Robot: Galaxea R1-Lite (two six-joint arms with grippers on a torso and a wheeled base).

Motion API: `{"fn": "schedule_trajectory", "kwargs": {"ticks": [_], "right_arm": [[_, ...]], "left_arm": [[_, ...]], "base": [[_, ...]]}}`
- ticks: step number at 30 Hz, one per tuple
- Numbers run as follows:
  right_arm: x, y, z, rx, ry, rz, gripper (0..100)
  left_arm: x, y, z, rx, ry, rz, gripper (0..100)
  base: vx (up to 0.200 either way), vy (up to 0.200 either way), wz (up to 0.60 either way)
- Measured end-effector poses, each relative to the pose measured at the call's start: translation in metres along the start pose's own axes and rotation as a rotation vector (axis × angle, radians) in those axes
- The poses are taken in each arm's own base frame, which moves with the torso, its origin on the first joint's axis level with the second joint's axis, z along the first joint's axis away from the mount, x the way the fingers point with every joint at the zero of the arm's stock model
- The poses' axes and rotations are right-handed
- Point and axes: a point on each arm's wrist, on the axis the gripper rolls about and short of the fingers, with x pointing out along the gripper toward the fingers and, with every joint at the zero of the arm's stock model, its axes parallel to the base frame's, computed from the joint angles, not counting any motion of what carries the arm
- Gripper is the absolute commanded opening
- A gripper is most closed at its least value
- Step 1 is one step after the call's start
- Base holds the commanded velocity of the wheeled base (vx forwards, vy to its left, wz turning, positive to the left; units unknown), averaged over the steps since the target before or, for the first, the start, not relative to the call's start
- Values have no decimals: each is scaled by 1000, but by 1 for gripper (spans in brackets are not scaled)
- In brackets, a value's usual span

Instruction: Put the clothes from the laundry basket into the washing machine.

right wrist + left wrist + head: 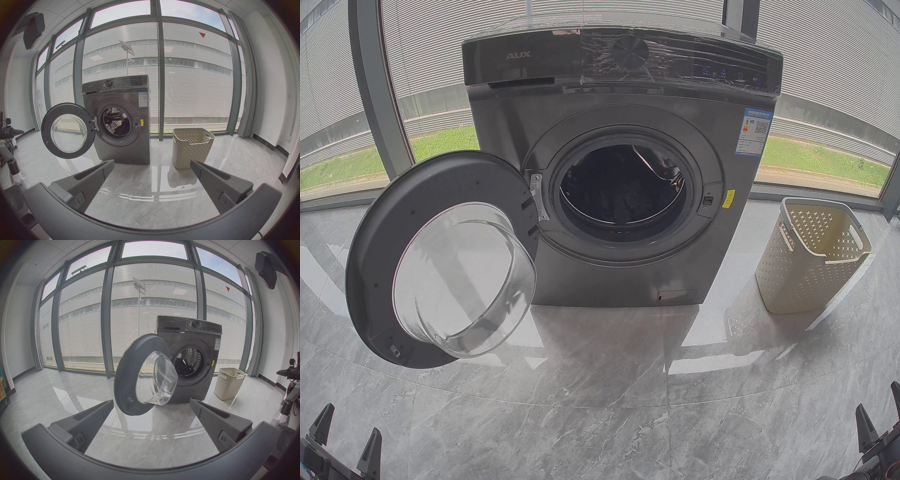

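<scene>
both my left gripper [151,402] and right gripper [151,162] hang wide and empty, well back from the washing machine [625,281]. its door [375,250] stands swung open. the laundry basket [794,275] beside it looks empty, and dark clothes [619,203] seem to lie inside the machine, so i judge loading done; perhaps only the door is left to shut.

The washing machine [200,333] stands before tall windows [87,318], its round door [131,377] swung wide. The cream laundry basket [228,384] sits just beside the machine, away from the door. The left gripper [151,402], spread wide, hangs well short of the machine.
</scene>
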Motion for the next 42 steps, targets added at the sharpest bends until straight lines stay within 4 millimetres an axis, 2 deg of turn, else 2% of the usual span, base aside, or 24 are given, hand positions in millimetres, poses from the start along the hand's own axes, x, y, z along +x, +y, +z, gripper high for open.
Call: {"fn": "schedule_trajectory", "kwargs": {"ticks": [10, 31, 42], "right_arm": [[0, 0, 0, 0, 1, 0, 100], [0, 0, 0, 0, 1, 0, 100], [0, 0, 0, 0, 1, 0, 100]], "left_arm": [[0, 0, 0, 1, 0, -1, 100], [0, 0, 0, 14, 1, -2, 100], [0, 0, 0, 5, 2, -1, 100]], "base": [[0, 180, 0], [0, 0, 0], [0, 200, 0]]}}
